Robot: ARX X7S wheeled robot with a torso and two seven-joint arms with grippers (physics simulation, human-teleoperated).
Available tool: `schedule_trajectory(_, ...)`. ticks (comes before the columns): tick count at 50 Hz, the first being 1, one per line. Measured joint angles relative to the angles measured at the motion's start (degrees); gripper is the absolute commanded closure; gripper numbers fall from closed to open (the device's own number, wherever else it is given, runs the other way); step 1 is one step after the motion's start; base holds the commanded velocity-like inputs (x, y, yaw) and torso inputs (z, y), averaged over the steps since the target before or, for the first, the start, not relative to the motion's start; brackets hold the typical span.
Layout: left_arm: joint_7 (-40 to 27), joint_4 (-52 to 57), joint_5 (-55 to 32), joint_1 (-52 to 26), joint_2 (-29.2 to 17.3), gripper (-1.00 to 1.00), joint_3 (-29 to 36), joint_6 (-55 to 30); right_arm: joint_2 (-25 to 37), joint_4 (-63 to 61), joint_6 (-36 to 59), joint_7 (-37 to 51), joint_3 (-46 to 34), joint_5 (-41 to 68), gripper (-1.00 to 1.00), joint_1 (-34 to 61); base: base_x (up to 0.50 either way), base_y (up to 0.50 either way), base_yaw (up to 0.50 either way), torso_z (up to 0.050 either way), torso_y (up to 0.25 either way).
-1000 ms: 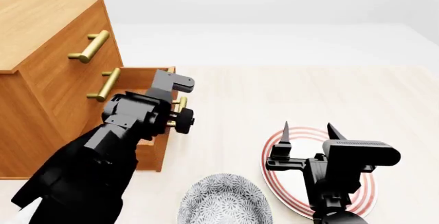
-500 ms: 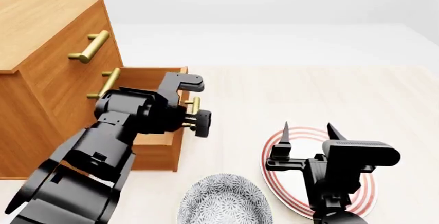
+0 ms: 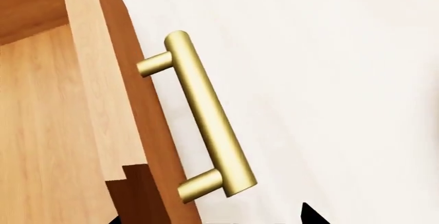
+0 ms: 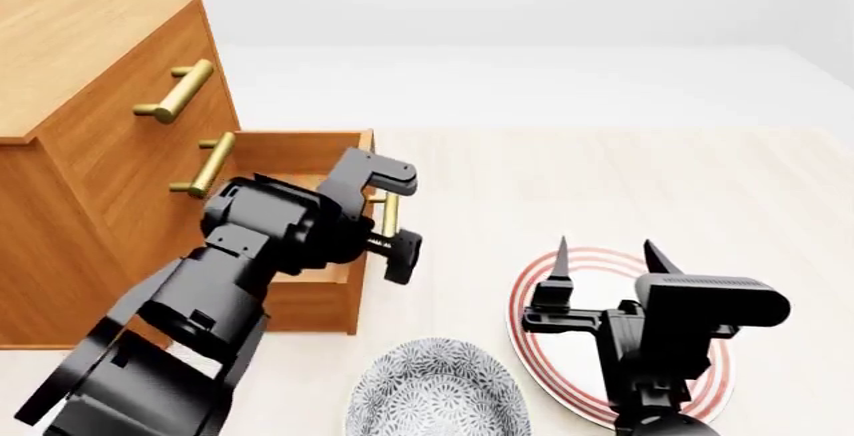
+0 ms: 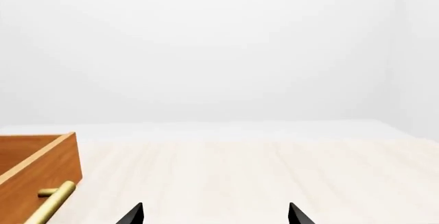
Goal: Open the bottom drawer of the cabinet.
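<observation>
Your left end effector sits right at the front of the bottom drawer, which stands pulled well out of the cabinet over the tabletop. In the head view the black wrist covers most of the drawer's gold handle; only a short length shows between the dark parts, so you cannot tell from there how the fingers stand.

The left wrist view gives you what the head view hides: the whole handle on its two posts, the drawer front edge-on, and the orange wood of the drawer's inside. Nothing is closed round the bar there. One black fingertip pokes in at the picture's edge, clear of the handle, so the left end effector reads as spread apart and gripping nothing.

Your right end effector hovers over a red-ringed plate, well apart from the drawer, its two pointed fingers wide apart and empty. A patterned bowl lies near the plate. The right wrist view shows the drawer's corner and handle end off to one side.
</observation>
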Motion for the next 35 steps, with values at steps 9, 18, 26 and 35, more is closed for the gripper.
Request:
schedule_trajectory(9, -7.1, 7.0, -5.6, 4.0, -3.0, -1.0, 1.2, 4.2, 0.3, -0.1, -0.2, 0.2, 0.2, 0.3, -1.0, -0.2, 0.0, 0.0, -0.01, 0.0, 0.0)
schedule_trajectory(18, -24.3, 32.0, -14.8, 10.8, -8.6, -1.0, -8.4, 7.8, 0.4, -0.3, -0.3, 0.4, 0.2, 0.4, -1.0, -0.1, 0.0, 0.0, 0.0, 0.0, 0.0)
schedule_trajectory(26, -35.8, 59.7, -23.8, 17.0, -14.2, -1.0, -16.5, 9.4, 0.6, -0.5, -0.1, 0.6, 0.0, 0.5, -1.0, 0.1, 0.0, 0.0, 0.0, 0.0, 0.0)
schedule_trajectory(35, -41.3, 80.9, -22.9, 29.0, -20.6, -1.0, -19.9, 13.7, 0.6, -0.4, 0.0, 0.8, -0.5, 0.4, -1.0, 0.8, 0.0, 0.0, 0.0, 0.0, 0.0)
